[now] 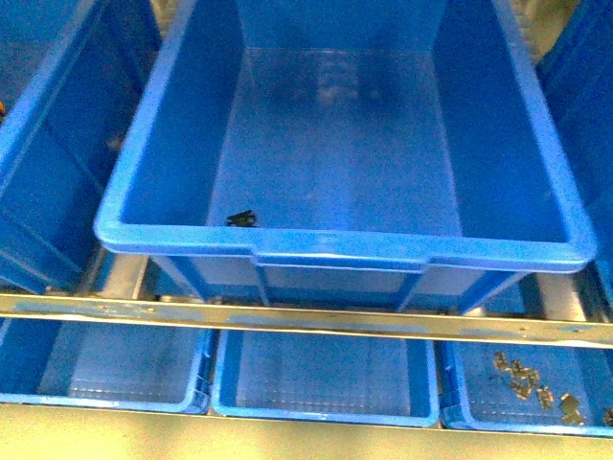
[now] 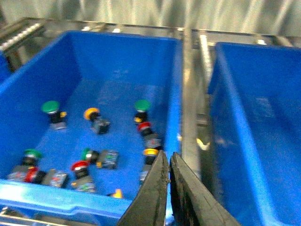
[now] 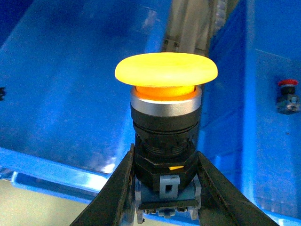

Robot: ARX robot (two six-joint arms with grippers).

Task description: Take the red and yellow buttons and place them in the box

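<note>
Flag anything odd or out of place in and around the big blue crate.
One small dark object lies alone on the floor of the box, near its front wall; it is too small to identify. Otherwise nothing stands out: the right gripper holds the yellow button upright, and the left gripper is shut and empty.

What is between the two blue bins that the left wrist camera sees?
In the left wrist view, a grey metal rail runs between the bin of buttons and the other blue bin. The shut left gripper pokes in near it.
</note>
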